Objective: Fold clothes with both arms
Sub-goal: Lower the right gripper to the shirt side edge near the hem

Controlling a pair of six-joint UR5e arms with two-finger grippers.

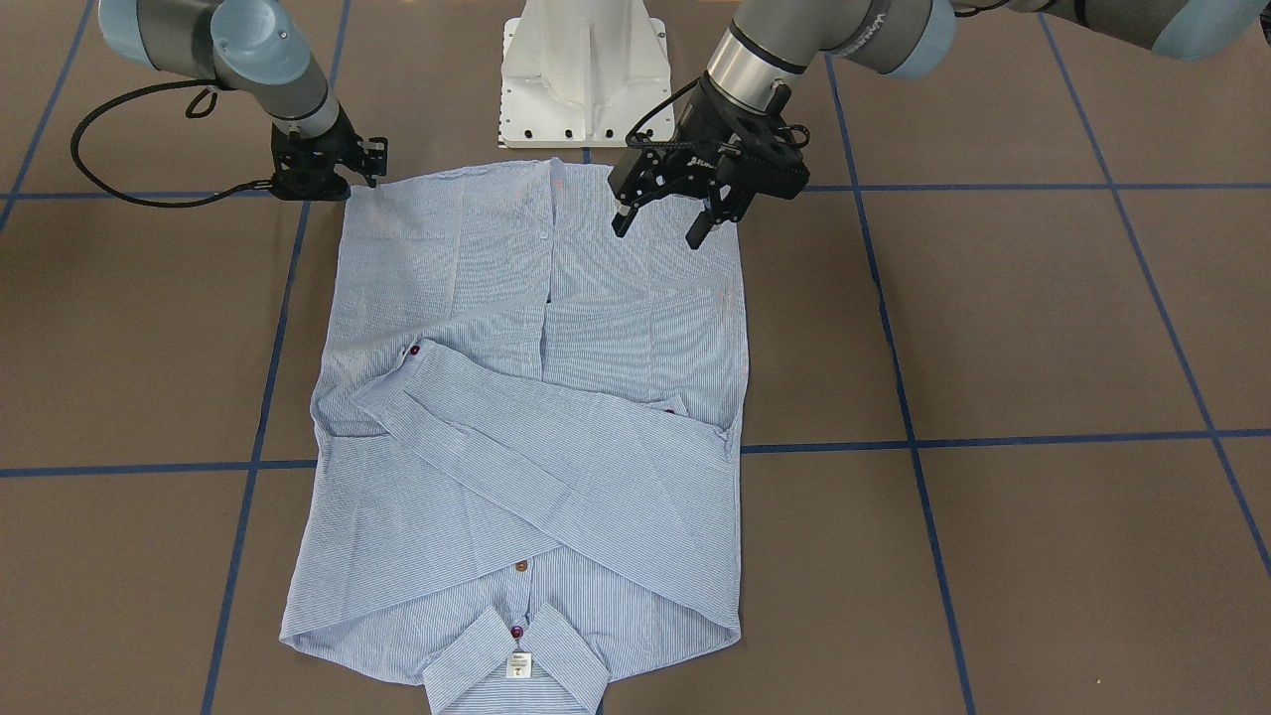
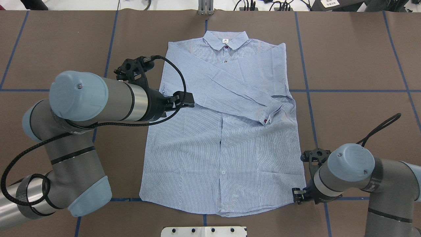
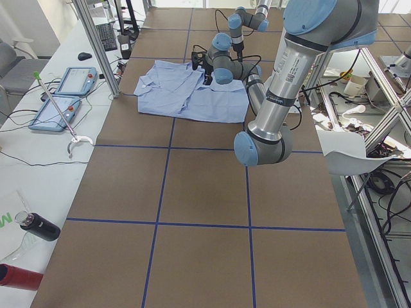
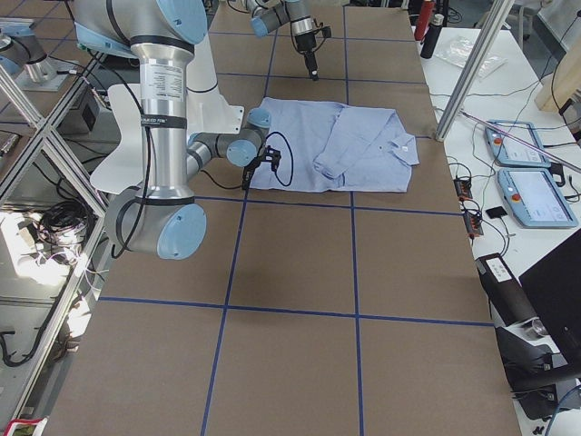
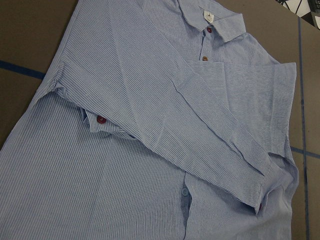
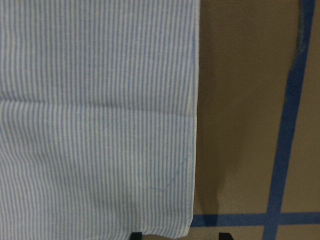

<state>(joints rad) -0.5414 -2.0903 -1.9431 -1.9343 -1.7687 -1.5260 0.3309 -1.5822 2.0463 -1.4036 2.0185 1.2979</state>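
The light-blue striped shirt lies flat on the brown table, front up, collar away from the robot and both sleeves crossed over the chest. It also shows in the left wrist view. My left gripper is open and empty. It hovers above the middle of the shirt's left side, and shows from above too. My right gripper is low at the hem's right corner. In the right wrist view its fingertips stand apart, straddling the shirt's edge.
The white pedestal base stands at the robot's side of the hem. Blue tape lines cross the table. A side bench holds tablets and a dark bottle. An aluminium post stands near the collar end.
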